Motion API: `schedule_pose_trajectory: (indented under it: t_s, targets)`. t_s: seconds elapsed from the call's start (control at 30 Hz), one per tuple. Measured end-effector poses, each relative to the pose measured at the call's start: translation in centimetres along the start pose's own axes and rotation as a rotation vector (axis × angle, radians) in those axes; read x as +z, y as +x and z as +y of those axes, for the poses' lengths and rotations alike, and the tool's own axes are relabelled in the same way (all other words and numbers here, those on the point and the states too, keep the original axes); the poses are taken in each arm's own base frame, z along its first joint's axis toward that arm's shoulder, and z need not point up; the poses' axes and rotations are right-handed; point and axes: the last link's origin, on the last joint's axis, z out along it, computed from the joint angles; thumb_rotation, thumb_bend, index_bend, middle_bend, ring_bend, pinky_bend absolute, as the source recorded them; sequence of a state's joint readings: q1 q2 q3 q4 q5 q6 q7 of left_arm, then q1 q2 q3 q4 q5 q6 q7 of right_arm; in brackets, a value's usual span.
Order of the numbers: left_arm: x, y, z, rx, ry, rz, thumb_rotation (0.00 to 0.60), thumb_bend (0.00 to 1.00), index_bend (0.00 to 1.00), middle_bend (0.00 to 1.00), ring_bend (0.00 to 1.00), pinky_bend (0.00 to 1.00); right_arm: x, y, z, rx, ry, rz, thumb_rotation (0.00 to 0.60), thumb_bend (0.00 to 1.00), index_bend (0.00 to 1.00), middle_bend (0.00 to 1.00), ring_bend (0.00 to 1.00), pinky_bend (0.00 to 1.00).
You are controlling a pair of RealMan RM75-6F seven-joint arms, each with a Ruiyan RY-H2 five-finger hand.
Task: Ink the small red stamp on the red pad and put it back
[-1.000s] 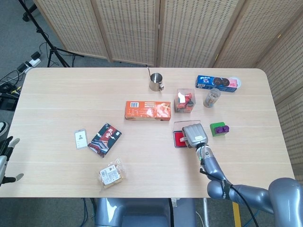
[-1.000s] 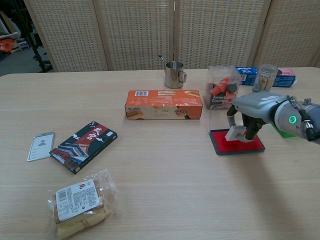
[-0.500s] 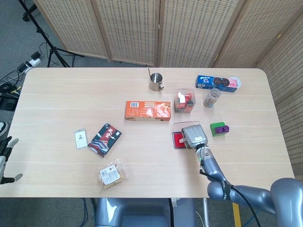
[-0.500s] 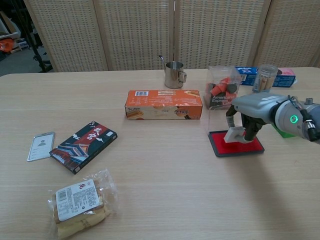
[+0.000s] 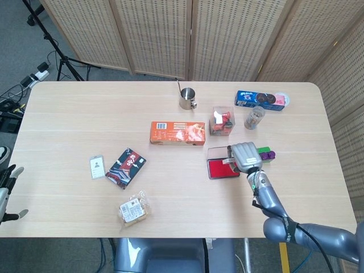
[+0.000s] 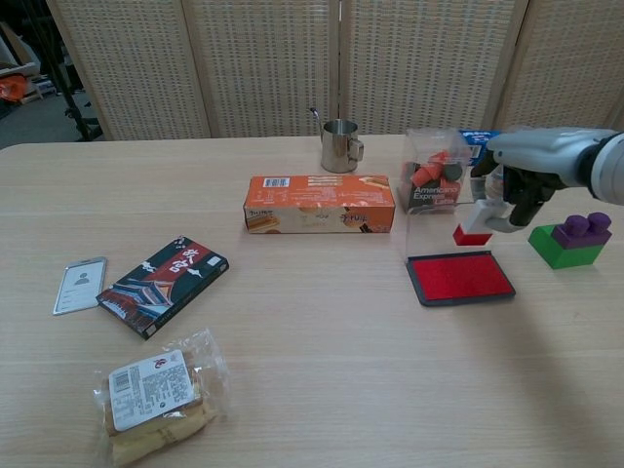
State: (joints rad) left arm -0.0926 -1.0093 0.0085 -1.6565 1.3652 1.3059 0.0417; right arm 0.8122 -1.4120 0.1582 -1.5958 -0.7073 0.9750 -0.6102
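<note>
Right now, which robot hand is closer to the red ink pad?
The right hand. It hangs just above the red pad, holding the small red stamp. The left hand is far away, off the table's left edge.

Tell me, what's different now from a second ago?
The right hand has lifted the small stamp off the red pad and carried it up and toward the green and purple block. The stamp remains in its grip; the pad and everything else stayed put.
</note>
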Motion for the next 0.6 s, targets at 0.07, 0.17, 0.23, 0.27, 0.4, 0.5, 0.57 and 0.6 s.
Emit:
schedule_pose_trajectory:
  t_s: [0.07, 0.17, 0.23, 0.27, 0.4, 0.5, 0.57, 0.6]
  targets:
    - [0.0, 0.0, 0.1, 0.001, -0.003, 0.0, 0.6, 0.0, 0.0, 0.0, 0.0, 0.0, -0.6, 0.2, 1.4, -0.007, -0.021, 0.0, 0.6, 0.47, 0.56, 1.0, 1.0, 1.0]
    - [-0.2, 0.0, 0.2, 0.001, -0.006, 0.002, 0.6, 0.0, 0.0, 0.0, 0.0, 0.0, -1.7, -0.5, 3.6, -0.019, -0.052, -0.015, 0.6, 0.47, 0.56, 1.0, 1.0, 1.0]
    - [-0.2, 0.0, 0.2, 0.001, -0.008, 0.002, 0.6, 0.0, 0.0, 0.0, 0.0, 0.0, -2.4, -1.2, 4.8, -0.023, -0.058, -0.029, 0.6, 0.47, 0.56, 1.0, 1.0, 1.0]
    - [-0.2, 0.0, 0.2, 0.001, -0.008, 0.003, 0.6, 0.0, 0.0, 0.0, 0.0, 0.0, -2.7, -1.5, 5.3, -0.025, -0.061, -0.035, 0.6, 0.47, 0.56, 1.0, 1.0, 1.0]
    - [-0.3, -0.1, 0.3, 0.005, -0.011, 0.0, 0.6, 0.0, 0.0, 0.0, 0.0, 0.0, -3.6, -2.7, 6.9, -0.011, -0.074, -0.056, 0.6, 0.47, 0.56, 1.0, 1.0, 1.0]
    - [-0.3, -0.2, 0.4, 0.007, -0.013, -0.003, 0.6, 0.0, 0.0, 0.0, 0.0, 0.0, -3.7, -3.6, 7.9, 0.013, -0.084, -0.064, 0.6, 0.47, 0.56, 1.0, 1.0, 1.0]
    - [-0.3, -0.2, 0.4, 0.007, -0.013, -0.003, 0.6, 0.0, 0.0, 0.0, 0.0, 0.0, -3.7, -4.1, 8.4, 0.017, -0.09, -0.066, 0.6, 0.47, 0.56, 1.0, 1.0, 1.0]
    - [-0.3, -0.2, 0.4, 0.007, -0.013, -0.002, 0.6, 0.0, 0.0, 0.0, 0.0, 0.0, -3.7, -4.4, 8.6, 0.018, -0.092, -0.067, 0.6, 0.47, 0.56, 1.0, 1.0, 1.0]
